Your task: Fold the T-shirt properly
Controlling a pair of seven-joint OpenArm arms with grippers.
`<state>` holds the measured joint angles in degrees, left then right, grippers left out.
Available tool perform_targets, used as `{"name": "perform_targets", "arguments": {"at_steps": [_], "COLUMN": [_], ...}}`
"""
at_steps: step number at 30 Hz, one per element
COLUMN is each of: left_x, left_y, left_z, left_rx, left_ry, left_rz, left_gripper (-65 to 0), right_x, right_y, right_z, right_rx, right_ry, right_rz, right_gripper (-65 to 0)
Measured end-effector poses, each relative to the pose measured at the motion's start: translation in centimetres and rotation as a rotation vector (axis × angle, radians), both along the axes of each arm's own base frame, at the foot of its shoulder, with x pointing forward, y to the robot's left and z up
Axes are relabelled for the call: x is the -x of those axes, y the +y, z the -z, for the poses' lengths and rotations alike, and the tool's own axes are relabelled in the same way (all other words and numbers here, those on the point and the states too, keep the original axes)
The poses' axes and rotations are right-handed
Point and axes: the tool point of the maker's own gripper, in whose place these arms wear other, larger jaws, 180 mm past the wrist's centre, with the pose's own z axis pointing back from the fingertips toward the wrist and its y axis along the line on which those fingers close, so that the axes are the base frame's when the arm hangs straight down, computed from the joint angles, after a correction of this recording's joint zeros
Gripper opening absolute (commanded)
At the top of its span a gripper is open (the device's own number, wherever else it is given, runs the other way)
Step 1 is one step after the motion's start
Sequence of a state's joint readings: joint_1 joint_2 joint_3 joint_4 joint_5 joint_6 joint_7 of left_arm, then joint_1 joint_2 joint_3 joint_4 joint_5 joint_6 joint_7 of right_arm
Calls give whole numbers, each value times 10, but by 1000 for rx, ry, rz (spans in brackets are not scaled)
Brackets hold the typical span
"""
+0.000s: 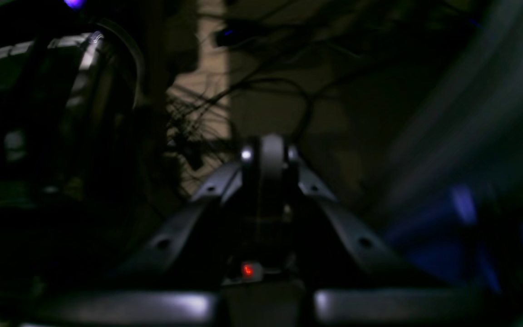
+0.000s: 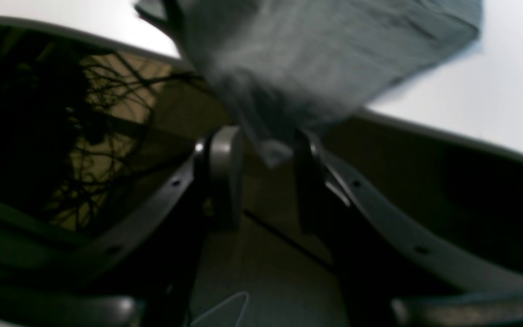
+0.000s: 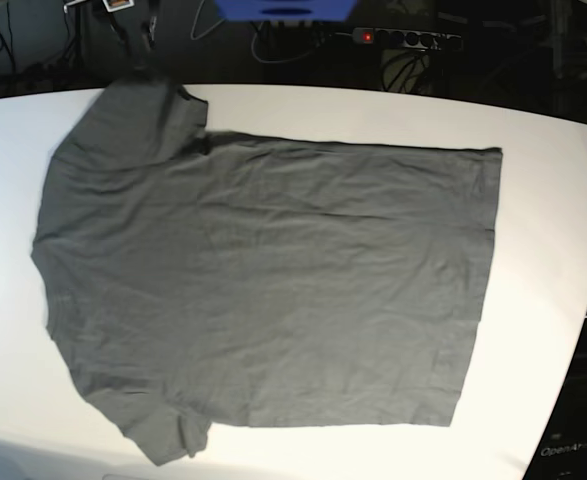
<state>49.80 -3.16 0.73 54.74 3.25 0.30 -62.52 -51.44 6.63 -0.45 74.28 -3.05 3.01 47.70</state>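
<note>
The dark grey T-shirt (image 3: 273, 280) lies spread flat on the white table (image 3: 553, 200), collar to the left and hem to the right. One sleeve is at the far left edge and one at the near left edge. Only my right gripper shows, in part, in the base view. In the right wrist view my right gripper (image 2: 266, 168) is at the table edge with its jaws apart. A blurred corner of the T-shirt (image 2: 316, 59) hangs between the fingertips. In the left wrist view my left gripper (image 1: 267, 154) is shut and empty, off the table over dark floor.
A power strip (image 3: 398, 38) with a red light and a blue object (image 3: 283, 10) sit beyond the table's far edge. Tangled cables (image 1: 207, 104) lie on the floor below. The table's rim (image 2: 425, 131) runs across the right wrist view.
</note>
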Motion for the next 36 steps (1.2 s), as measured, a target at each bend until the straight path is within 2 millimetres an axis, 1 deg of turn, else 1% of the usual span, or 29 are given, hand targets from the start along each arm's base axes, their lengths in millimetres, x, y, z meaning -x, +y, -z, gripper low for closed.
{"name": "perform_targets", "arguments": {"at_steps": [2,4,6,9,11,14,16,18,23,25,28,32,34,36], "left_x": [-17,-40,-60,-78,-85,-93,-99,-101,-101,-104,-111,-109,-109,-109], "left_y": [6,14,28,32,32,40,38,34,36,35,35,36,35,35], "left_z": [-5,-17,-27,-38,-42,-46,-51,-52,-51,-51,-53,-52,-52,-52], "left_rx": [10,22,26,45,54,61,68,78,72,74,73,73,73,73], "left_ry": [33,28,27,27,30,43,37,37,49,44,26,34,33,34], "left_rz": [-42,-39,-78,-77,-70,-88,-85,-74,-79,-76,-77,-77,-78,-77], "left_gripper": [-638,-638,-638,-638,-638,-638,-638,-638,-638,-638,-638,-638,-638,-638], "right_x": [-4,-10,-18,-32,-40,-49,-52,-52,-52,-51,-50,-48,-46,-46], "right_y": [3,3,2,2,-1,-6,-8,-15,-30,-36,-38,-42,-38,-40], "right_z": [-4,-4,-5,-11,-9,-8,-9,-11,-13,-15,-15,-16,-15,-16], "right_rx": [-11,-2,6,18,27,39,41,55,79,51,30,6,-40,-84], "right_ry": [2,22,30,13,19,15,7,2,-6,-17,-18,-19,-14,-19], "right_rz": [-11,-10,-4,-16,-26,-15,-14,-1,48,117,135,171,176,205], "right_gripper": [-447,-447,-435,-409,-389,-373,-373,-374,-374,-374,-374,-374,-374,-374]}}
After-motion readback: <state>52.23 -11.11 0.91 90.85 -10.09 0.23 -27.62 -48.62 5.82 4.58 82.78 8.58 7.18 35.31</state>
